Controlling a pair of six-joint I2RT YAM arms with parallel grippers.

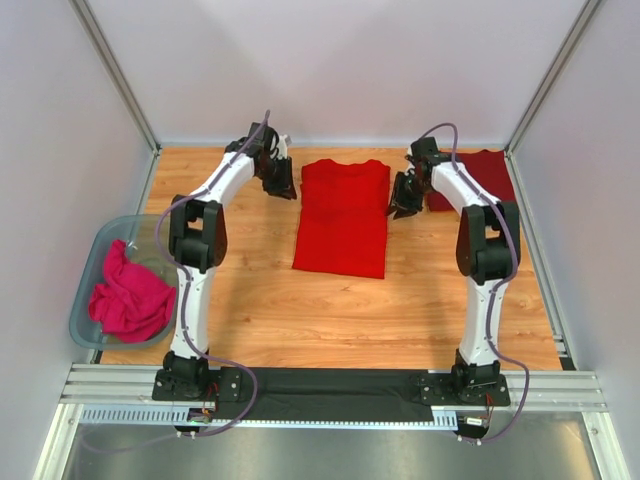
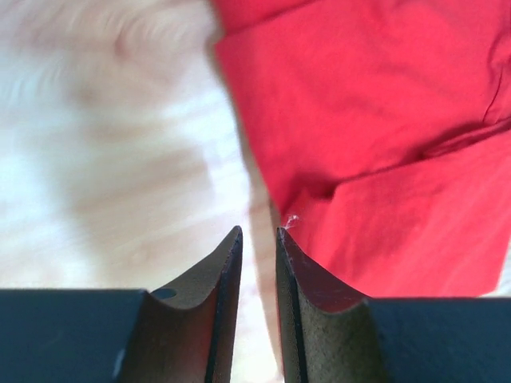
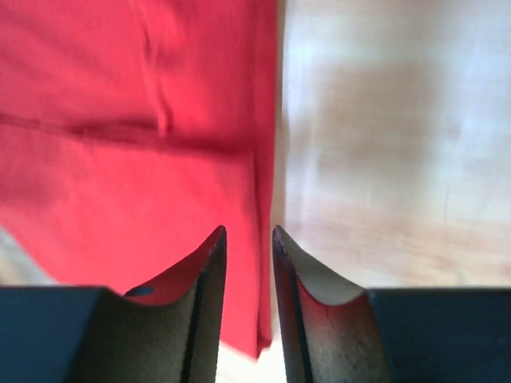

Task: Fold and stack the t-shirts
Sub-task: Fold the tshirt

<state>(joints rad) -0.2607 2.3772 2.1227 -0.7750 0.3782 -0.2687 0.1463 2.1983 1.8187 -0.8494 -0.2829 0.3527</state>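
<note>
L gripper (image 2: 257, 231): fingers are set slightly apart, nothing is gripped. Bright red shirt (image 1: 342, 215) is laid flat just to its right. R gripper (image 3: 249, 230): likewise parted, empty; shirt edge is seen beneath it, maroon shirt (image 1: 490, 170) to its right.

Wooden table (image 1: 260, 320) bears red t-shirt (image 1: 343, 215), maroon t-shirt (image 1: 490, 175) and, seemingly, a bin (image 1: 82, 295).

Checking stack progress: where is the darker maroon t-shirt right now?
In the top view, the maroon t-shirt lies at the far right of the table, partly hidden behind the right arm, just right of the bright red t-shirt spread mid-table.
</note>
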